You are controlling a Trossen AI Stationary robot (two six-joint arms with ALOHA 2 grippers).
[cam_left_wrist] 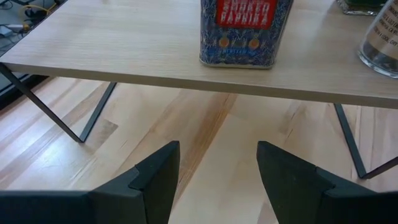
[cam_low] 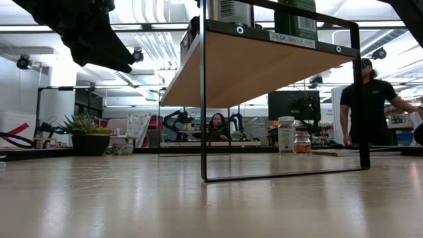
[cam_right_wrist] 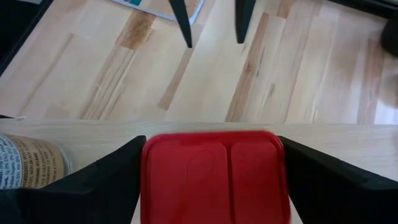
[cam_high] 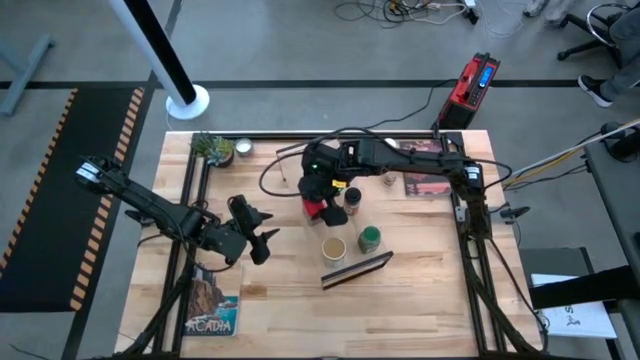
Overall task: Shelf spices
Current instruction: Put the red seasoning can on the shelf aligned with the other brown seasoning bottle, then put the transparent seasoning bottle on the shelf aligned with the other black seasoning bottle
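The right gripper (cam_high: 318, 203) reaches over the shelf (cam_high: 356, 268) with its fingers (cam_right_wrist: 99, 180) closed on both sides of the red square tin (cam_right_wrist: 214, 177). The left gripper (cam_high: 262, 232) waits beside the shelf, its fingers (cam_left_wrist: 155, 177) spread apart and holding nothing.

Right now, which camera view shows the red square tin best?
The left wrist view: the red square tin stands on the shelf, its side unobstructed. The right wrist view shows only its lid; the high view mostly hides it; the low view does not show it clearly.
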